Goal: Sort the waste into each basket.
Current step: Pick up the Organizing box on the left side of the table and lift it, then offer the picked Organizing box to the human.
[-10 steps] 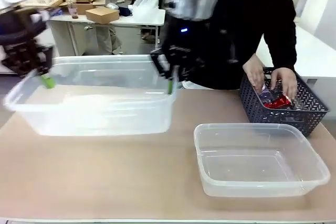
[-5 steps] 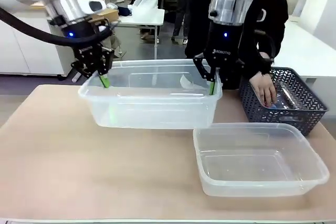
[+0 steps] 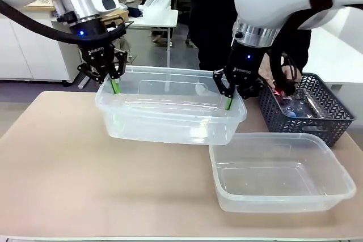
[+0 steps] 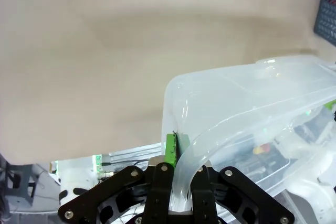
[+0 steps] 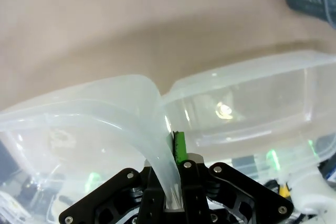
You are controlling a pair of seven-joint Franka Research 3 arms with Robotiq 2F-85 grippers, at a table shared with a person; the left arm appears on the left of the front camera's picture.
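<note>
Both grippers hold one clear basket between them, just above the table's middle. My left gripper is shut on its left rim, and my right gripper is shut on its right rim. In the left wrist view the left gripper pinches the basket's rolled rim. In the right wrist view the right gripper pinches that basket's rim. The second clear basket sits empty at the near right. Waste, including a clear bottle, lies in a dark lattice basket.
The person stands at the far side with a hand in the dark lattice basket at the far right. The held basket's right bottom corner hangs close to the second basket's back left corner. Bare tabletop lies at the left and front.
Both arms have carried the clear basket from the table's far left to the right, up to the second basket. The person's hands stay in the lattice basket.
</note>
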